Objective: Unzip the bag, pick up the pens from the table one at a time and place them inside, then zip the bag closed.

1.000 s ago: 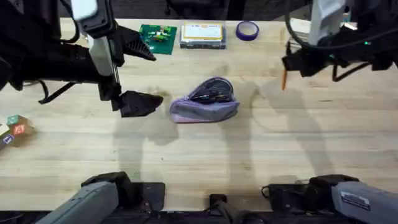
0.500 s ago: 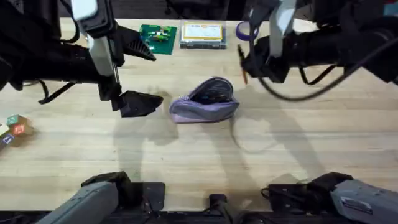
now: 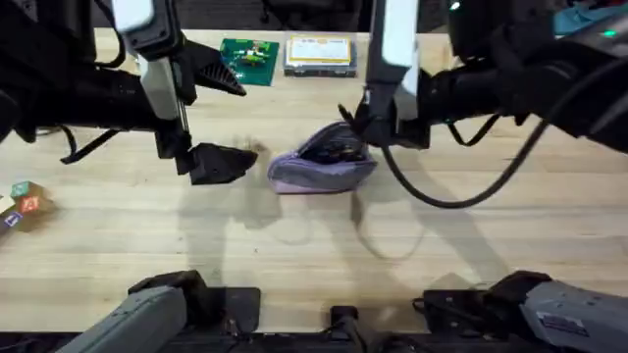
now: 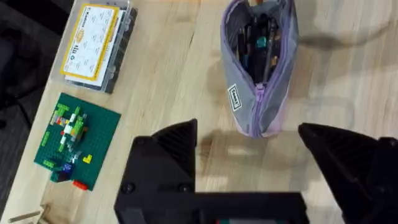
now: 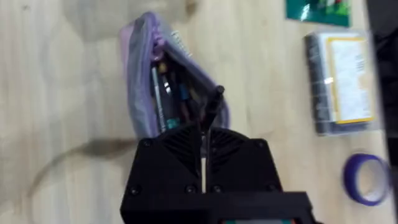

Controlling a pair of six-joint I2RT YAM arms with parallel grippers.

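The lilac bag [image 3: 322, 165] lies unzipped at the middle of the table [image 3: 294, 245], with several pens inside [image 4: 258, 37]. My right gripper [image 3: 363, 123] hovers over the bag's right end, shut on a slim pen whose dark end sticks out to the left. My left gripper [image 3: 234, 123] hangs just left of the bag, open wide and holding nothing. In the left wrist view its fingers [image 4: 171, 155] straddle the zipper end of the bag [image 4: 258, 106] without touching it.
At the table's far edge sit a green baseplate with small bricks [image 3: 248, 59] and a clear-lidded yellow box [image 3: 319, 54]. A purple tape roll [image 5: 365, 179] lies beside the box. Coloured wooden blocks [image 3: 20, 204] rest at the left edge.
My right arm has swung left from the table's right side, carrying the pen to just above the open bag. The left arm and the bag have stayed still.
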